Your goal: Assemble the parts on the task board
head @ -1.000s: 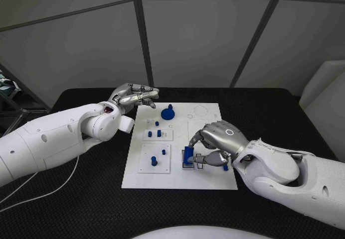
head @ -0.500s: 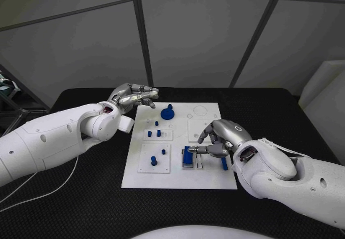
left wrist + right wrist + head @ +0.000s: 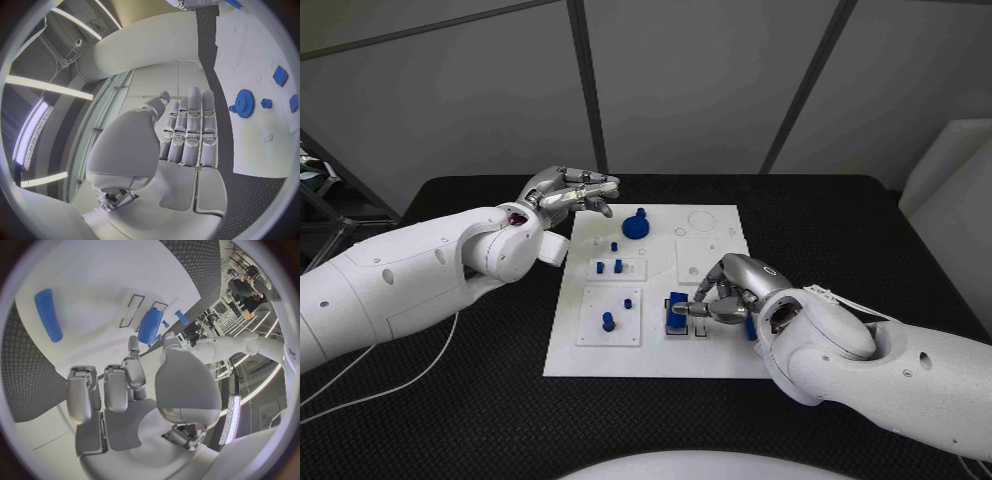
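The right robot hand [image 3: 730, 290] touches the upright block [image 3: 676, 314] on the board [image 3: 661, 355] at its fingertips, gripping nothing. It looks light, rigid, slick; pinch its flat sides. The left robot hand [image 3: 568, 191] is curled, empty.

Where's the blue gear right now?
In the head view, the round blue gear sits at the white task board's far end, just right of the left robot hand.
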